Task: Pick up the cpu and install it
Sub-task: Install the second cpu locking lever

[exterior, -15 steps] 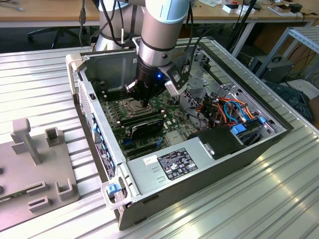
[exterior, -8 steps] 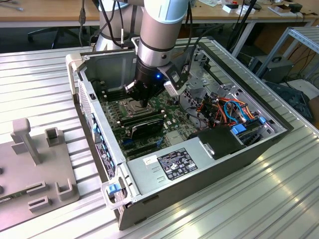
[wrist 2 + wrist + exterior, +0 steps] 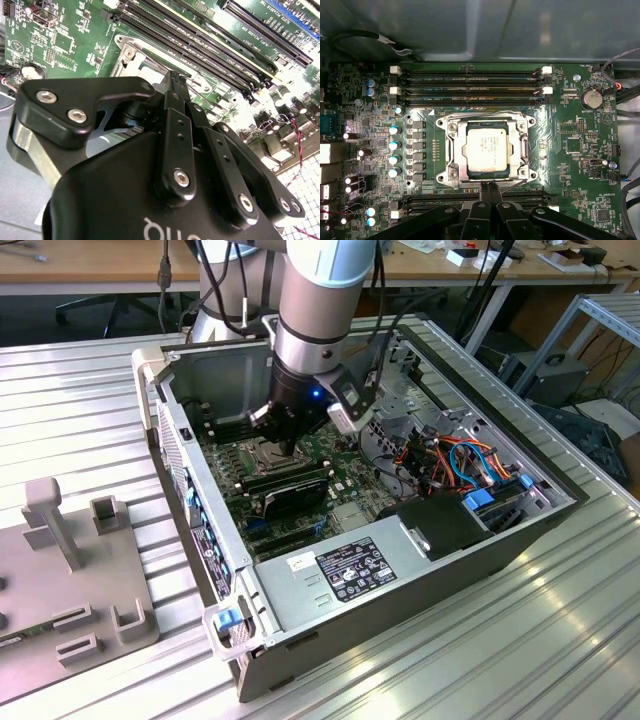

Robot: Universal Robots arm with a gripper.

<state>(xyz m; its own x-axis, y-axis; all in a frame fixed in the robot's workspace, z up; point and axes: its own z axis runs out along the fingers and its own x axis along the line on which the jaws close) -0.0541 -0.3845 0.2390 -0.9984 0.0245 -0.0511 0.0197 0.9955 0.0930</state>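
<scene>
An open computer case [image 3: 200, 480] lies on a ribbed metal table [image 3: 560, 640], beside a grey fixture [image 3: 70, 570].

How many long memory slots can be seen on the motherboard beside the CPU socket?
4 visible in the first wrist view: two above the socket, at and, and two below it, at and, partly hidden by the gripper.

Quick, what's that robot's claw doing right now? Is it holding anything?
Gripper: fingers shut together, holding nothing, poised at the edge of the socket where the cpu already sits.
</scene>
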